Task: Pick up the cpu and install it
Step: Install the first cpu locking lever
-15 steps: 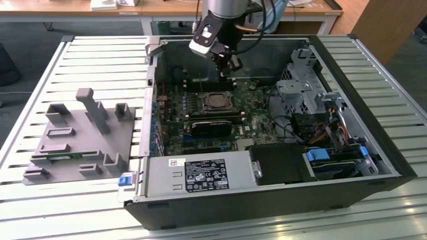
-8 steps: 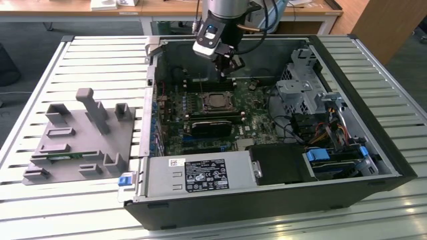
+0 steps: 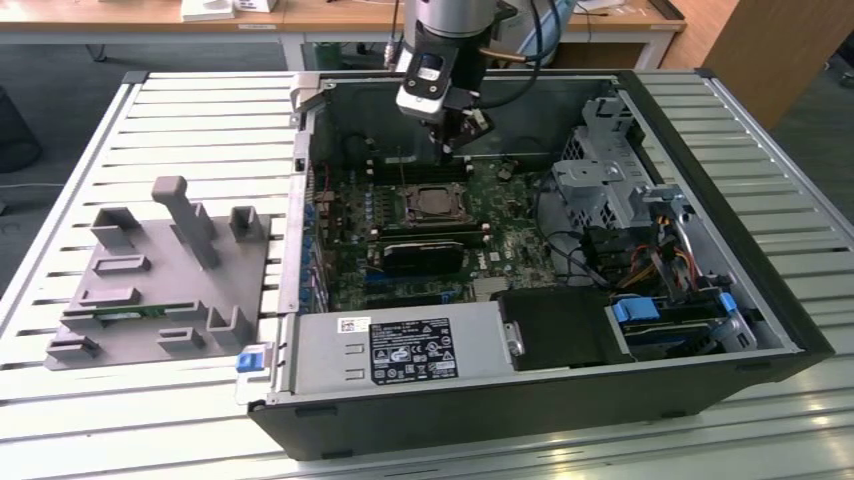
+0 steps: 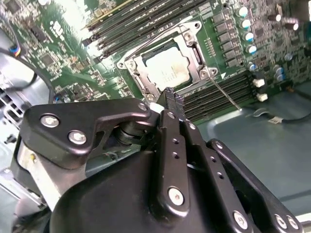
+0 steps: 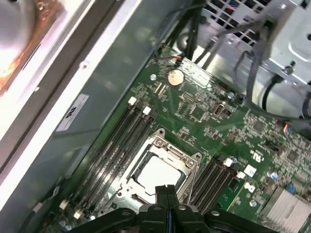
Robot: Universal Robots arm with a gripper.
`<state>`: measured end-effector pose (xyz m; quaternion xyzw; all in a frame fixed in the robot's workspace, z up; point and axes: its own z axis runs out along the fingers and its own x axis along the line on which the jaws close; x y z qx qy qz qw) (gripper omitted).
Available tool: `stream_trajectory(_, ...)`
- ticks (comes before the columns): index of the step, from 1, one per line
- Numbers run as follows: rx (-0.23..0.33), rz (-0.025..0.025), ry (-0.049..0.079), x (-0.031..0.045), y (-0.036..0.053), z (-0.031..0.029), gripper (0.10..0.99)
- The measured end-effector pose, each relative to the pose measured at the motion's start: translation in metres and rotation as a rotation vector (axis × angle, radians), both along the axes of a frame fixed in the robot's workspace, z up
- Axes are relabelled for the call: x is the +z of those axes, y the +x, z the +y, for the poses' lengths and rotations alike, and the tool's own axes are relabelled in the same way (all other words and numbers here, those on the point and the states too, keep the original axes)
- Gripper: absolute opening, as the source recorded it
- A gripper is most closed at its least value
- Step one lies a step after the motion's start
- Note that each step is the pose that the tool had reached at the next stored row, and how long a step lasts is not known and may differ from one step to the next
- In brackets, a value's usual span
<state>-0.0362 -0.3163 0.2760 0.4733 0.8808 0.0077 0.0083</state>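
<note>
Exterior view, starting at its left: grey fixture block (image 3: 158,285) with upright posts sits on the slatted metal counter (image 3: 200,110), well apart from the open computer case (image 3: 534,300). A narrow green strip lies in one of the block's slots.

Centre: the arm hangs over the case, the tool (image 3: 461,135) above the green motherboard (image 3: 400,240). Fingers (image 4: 171,99) are pressed together, clenched on nothing, in both wrist views (image 5: 167,194).

The cpu (image 3: 434,204) lies flat in its socket on the motherboard, silver top up, metal frame around it, below the fingertips and apart from them; seen too in both wrist views (image 4: 165,68) (image 5: 158,171). Dark memory slots flank the socket.

Exterior view's right: drive cage (image 3: 607,165), cables, blue clips.
</note>
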Motion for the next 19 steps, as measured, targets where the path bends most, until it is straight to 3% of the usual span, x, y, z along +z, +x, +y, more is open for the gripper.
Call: stream_trajectory(19,0.279,0.0000,0.000,-0.0004,0.0000,0.0000,0.106)
